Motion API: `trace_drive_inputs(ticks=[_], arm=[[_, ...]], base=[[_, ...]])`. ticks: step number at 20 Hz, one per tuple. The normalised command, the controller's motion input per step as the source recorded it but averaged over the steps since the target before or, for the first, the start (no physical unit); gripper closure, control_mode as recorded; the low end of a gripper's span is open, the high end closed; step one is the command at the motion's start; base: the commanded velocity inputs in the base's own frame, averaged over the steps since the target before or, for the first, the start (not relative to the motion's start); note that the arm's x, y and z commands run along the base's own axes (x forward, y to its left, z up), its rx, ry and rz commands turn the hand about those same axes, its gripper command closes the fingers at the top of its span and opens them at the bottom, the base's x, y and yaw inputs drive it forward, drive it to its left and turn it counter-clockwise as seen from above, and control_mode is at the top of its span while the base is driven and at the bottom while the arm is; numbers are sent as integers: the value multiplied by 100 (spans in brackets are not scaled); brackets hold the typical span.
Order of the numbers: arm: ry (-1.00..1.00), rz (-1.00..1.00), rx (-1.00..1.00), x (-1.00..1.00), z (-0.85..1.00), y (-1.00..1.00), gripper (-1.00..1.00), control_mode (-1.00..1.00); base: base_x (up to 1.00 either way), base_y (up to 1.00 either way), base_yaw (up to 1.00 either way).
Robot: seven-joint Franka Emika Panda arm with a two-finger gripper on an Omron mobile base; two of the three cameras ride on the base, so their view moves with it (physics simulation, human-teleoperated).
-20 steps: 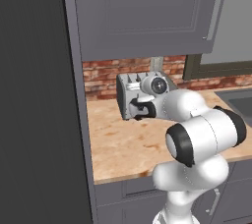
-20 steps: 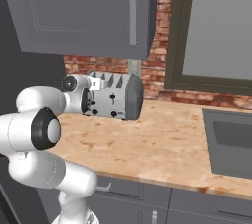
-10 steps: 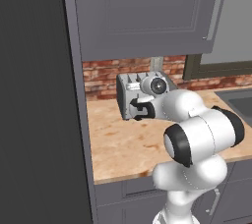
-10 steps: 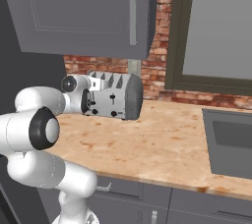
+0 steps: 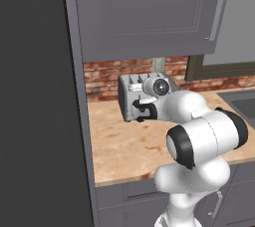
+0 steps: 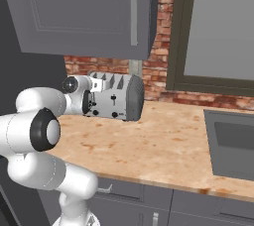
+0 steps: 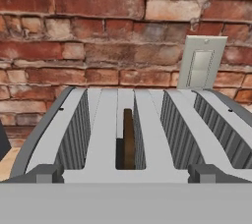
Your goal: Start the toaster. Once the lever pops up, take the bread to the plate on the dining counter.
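The bread (image 7: pixel 129 139) sits low in a middle slot of the toaster (image 7: pixel 133 134), a dark brown slice seen edge-on from the hand view, its top below the slot's rim. As a judgement, it is light, fairly stiff once toasted, crumbly at the edges and easy to crush; the best hold is across its two flat faces near the top edge, and only once it stands proud of the slot. Down where it is now, the fingers would have little room between the wire guides.

The toaster is a boxy metal thing, likely heavy enough to stay put under a downward push on a lever, though a sideways shove could slide it on the smooth counter (image 5: pixel 129 146). It stands at the back of that counter against the brick wall (image 7: pixel 74 31), just under a pale wall switch (image 7: pixel 201 63).

The gripper (image 5: pixel 141 111) is at the toaster's front face, fingers spread wide and holding nothing. The right-hand lever is in plain view, but the lever area near the hand is partly hidden, so whether a finger touches one cannot be told.
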Motion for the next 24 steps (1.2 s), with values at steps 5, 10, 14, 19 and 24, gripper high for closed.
trace_drive_inputs(ticks=[5, 10, 14, 19, 24], arm=[[0, 0, 0, 0, 0, 0, -100, -100], [0, 0, 0, 0, 0, 0, -100, -100], [0, 0, 0, 0, 0, 0, -100, -100], [0, 0, 0, 0, 0, 0, -100, -100], [0, 0, 0, 0, 0, 0, -100, -100]], base=[[0, 0, 0], [0, 0, 0], [0, 0, 0], [0, 0, 0], [0, 0, 0]])
